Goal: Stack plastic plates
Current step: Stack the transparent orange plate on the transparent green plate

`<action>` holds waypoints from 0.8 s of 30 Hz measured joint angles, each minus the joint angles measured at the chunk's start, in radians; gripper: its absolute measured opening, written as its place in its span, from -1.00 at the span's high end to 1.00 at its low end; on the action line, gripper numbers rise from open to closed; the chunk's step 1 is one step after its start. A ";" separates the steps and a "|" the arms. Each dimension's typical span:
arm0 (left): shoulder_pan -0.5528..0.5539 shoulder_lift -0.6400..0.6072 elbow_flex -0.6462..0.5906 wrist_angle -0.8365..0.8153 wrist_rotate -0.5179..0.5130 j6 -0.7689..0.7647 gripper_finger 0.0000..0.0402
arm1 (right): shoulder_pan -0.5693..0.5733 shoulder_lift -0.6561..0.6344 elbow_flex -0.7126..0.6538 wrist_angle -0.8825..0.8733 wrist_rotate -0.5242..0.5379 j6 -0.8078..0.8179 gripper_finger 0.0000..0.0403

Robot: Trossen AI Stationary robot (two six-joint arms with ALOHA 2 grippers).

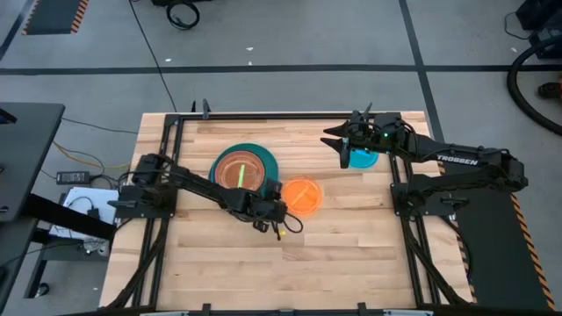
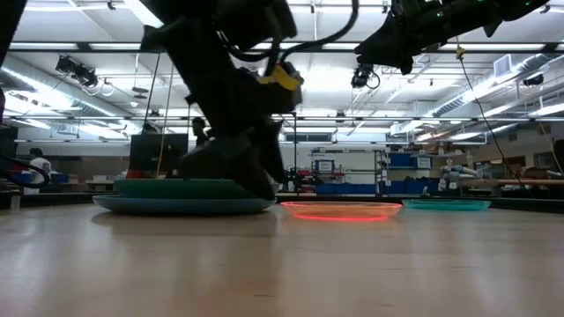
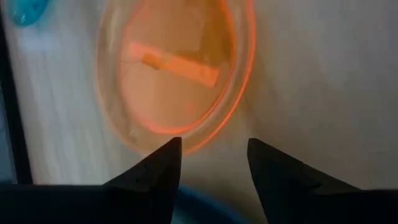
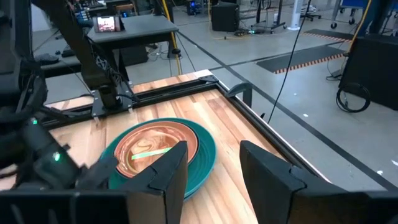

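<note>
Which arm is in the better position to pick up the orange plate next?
Left. Its open end effector sits low, right at the orange plate rim, beside the stack. The right end effector hangs raised over the cyan plate, farther away.

A stack of plates sits mid-table; a single plate lies just right of it, another plate farther right.

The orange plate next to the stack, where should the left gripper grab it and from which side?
Grip the orange plate by its raised rim on the edge facing the left gripper, coming low from the stack side. It lies flat on the table, so only the rim gives purchase.
</note>
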 joint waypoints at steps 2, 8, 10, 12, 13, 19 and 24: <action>0.000 0.029 0.018 -0.013 0.000 0.045 0.04 | 0.000 0.000 0.000 0.001 0.000 0.000 0.22; -0.001 0.099 0.056 0.019 -0.010 0.165 0.05 | 0.000 0.000 0.000 -0.002 0.000 0.000 0.22; -0.001 0.106 0.056 0.032 -0.015 0.179 0.07 | 0.000 0.000 0.000 0.000 0.000 -0.001 0.22; 0.000 0.108 0.055 0.043 -0.013 0.179 0.13 | 0.000 0.000 0.000 -0.001 0.000 -0.001 0.22; 0.001 0.109 0.055 0.045 -0.010 0.180 0.16 | 0.000 0.000 0.000 0.000 0.000 -0.001 0.22; 0.002 0.111 0.053 0.048 0.001 0.188 0.47 | 0.000 0.000 0.000 0.000 0.000 -0.001 0.22; 0.003 0.115 0.051 0.057 0.005 0.188 0.78 | 0.000 0.000 0.000 0.000 0.000 0.000 0.22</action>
